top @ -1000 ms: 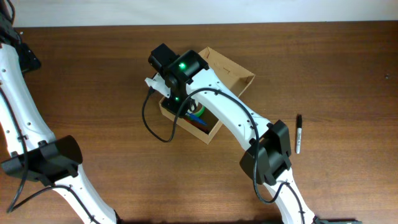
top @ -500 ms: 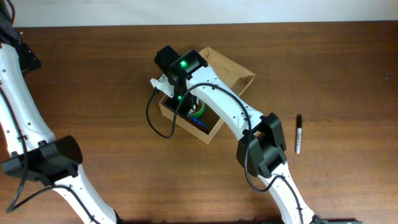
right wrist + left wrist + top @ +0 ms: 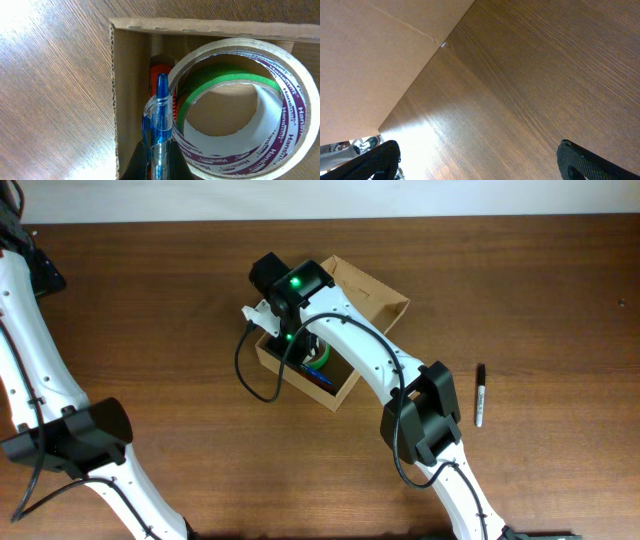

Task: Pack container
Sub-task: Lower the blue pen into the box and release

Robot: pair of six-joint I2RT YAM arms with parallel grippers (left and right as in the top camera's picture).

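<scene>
The container [image 3: 372, 293], a tan cardboard box with its flap lid open, sits mid-table. In the right wrist view its wall [image 3: 200, 25] frames a clear tape roll with purple print [image 3: 282, 125], a green tape roll [image 3: 220, 82] inside it and an orange item [image 3: 160, 70]. My right gripper [image 3: 159, 169] is shut on a blue pen [image 3: 160, 120], held inside the box beside its left wall. In the overhead view the pen [image 3: 318, 374] shows under my right arm. My left gripper [image 3: 480, 170] is open and empty above bare table.
A black marker [image 3: 479, 395] lies on the table to the right of the box. My left arm [image 3: 30, 330] runs along the table's far left edge. A tan surface [image 3: 365, 60] borders the table by the left gripper.
My right gripper has lowered slightly into the box. In the last half second nothing has moved.
</scene>
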